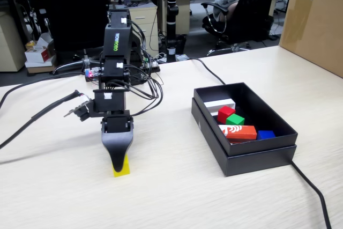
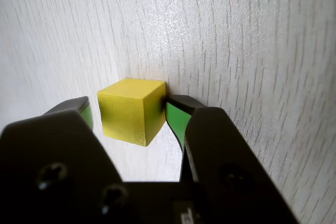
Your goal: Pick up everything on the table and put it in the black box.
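Note:
A yellow cube [image 2: 127, 116] rests on the pale wood table [image 1: 177, 186], seen in the fixed view as a yellow patch [image 1: 122, 169] under the black fingertip. My gripper [image 2: 128, 103] points down and straddles it, open. The right green pad [image 2: 173, 121] touches the cube's corner. A thin strip of table shows between the left pad [image 2: 86, 115] and the cube. In the fixed view the gripper [image 1: 118, 165] stands left of the black box [image 1: 257, 159]. A red cube [image 1: 225, 113] and a green cube [image 1: 235, 119] lie inside the box.
The box also holds an orange-red oblong block [image 1: 238, 131], a blue block [image 1: 265, 134] and a white piece [image 1: 220, 104]. A brown carton [image 1: 313, 20] stands at the back right. A black cable [image 1: 313, 194] runs from the box toward the front right.

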Robot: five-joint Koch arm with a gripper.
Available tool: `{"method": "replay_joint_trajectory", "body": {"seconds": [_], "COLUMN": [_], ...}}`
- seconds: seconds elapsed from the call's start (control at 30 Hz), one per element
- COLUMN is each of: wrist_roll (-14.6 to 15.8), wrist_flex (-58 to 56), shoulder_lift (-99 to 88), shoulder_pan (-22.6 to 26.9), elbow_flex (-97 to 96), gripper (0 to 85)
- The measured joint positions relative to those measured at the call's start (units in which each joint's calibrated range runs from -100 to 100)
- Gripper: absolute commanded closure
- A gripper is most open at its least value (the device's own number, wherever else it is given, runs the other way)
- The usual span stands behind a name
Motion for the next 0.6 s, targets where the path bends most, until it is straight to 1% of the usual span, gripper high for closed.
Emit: {"method": "replay_joint_trajectory", "body": {"seconds": [0.03, 0.07, 0.13, 0.17, 0.3, 0.5, 0.6], "wrist_roll": [-0.1, -0.3, -0.6, -0.8, -1.2, -1.3, -1.1], "wrist_flex": [0.0, 0.0, 0.0, 0.0, 1.2, 1.1, -1.5], "shoulder_lift": [0.0, 0.0, 0.0, 0.0, -0.1, -1.7, -5.2], "shoulder_pan": [0.0, 0.0, 0.1, 0.1, 0.1, 0.2, 0.3], "elbow_flex": [0.0, 0.0, 0.0, 0.0, 0.1, -0.7, -1.7], "gripper": [57.7, 59.7, 69.6, 73.1, 84.5, 84.5, 84.5]}}
